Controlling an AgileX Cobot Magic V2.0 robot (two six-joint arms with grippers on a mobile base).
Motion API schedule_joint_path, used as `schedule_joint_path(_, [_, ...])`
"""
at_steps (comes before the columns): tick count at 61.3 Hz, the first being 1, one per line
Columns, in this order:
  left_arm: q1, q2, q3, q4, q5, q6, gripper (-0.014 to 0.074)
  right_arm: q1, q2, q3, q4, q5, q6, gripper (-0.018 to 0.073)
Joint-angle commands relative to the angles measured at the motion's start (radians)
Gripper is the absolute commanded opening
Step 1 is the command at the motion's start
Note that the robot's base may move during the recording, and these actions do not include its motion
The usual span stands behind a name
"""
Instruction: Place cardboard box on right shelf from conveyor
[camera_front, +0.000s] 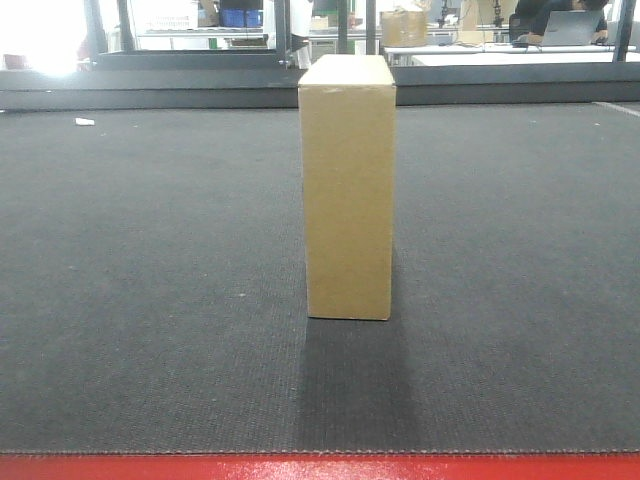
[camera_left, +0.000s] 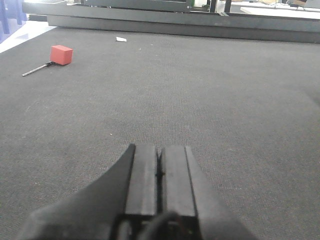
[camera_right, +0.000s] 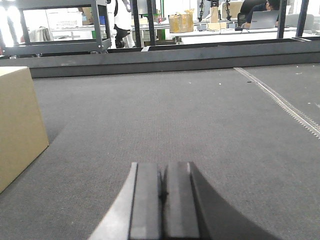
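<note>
Tall, narrow, plain tan cardboard box (camera_front: 348, 190): standing upright mid-belt on wide dark grey textured conveyor (camera_front: 150, 280), untouched. Left gripper (camera_left: 160, 150) and right gripper (camera_right: 162, 167): hovering low over belt, fingers pressed together, gripping nothing. Step, seemingly: readying for pickup. Next: opening both claws, flanking box sides.

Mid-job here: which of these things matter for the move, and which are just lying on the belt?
Job: cardboard box, conveyor, left gripper and right gripper, both shut.
Lying about: red block with thin rod, white scrap.
</note>
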Motion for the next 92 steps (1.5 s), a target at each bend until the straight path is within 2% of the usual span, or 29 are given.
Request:
schedule_joint_path(1, [0.004, -0.013, 0.01, -0.006, -0.085, 0.0, -0.0116, -0.004, -0.02, -0.005, 0.0, -0.092, -0.001, 0.0057])
schedule_joint_path(42, [0.004, -0.013, 0.01, -0.006, -0.085, 0.0, -0.0116, -0.004, -0.02, -0.005, 0.0, -0.092, -0.001, 0.0058])
schedule_joint_path(51, [0.004, -0.013, 0.01, -0.006, -0.085, 0.0, -0.0116, -0.004, -0.02, -0.005, 0.0, -0.11, -0.001, 0.0058])
schedule_joint_path(59, [0.004, -0.013, 0.01, -0.006, -0.085, 0.0, -0.0116, -0.004, -0.02, -0.01, 0.012, -0.181, 0.006, 0.0058])
schedule_joint_path(71, [0.004, -0.013, 0.01, -0.006, -0.085, 0.0, -0.0116, -0.004, 0.012, -0.211, 0.035, -0.099, 0.013, 0.0064])
schedule_joint_path(77, [0.004, -0.013, 0.01, -0.006, -0.085, 0.0, -0.0116, -0.003, 0.09, -0.307, 0.034, -0.087, 0.013, 0.0169])
schedule_joint_path(83, [0.004, -0.013, 0.01, -0.006, -0.085, 0.0, -0.0116, -0.002, 0.184, -0.379, 0.034, -0.104, 0.013, 0.0396])
schedule_joint_path(88, [0.004, -0.013, 0.01, -0.006, -0.085, 0.0, -0.0116, -0.002, 0.257, -0.423, 0.034, -0.098, 0.013, 0.0525])
schedule_joint_path(92, [0.004, -0.013, 0.01, -0.006, -0.085, 0.0, -0.0116, 0.017, 0.327, -0.46, 0.034, -0.092, 0.013, 0.0593])
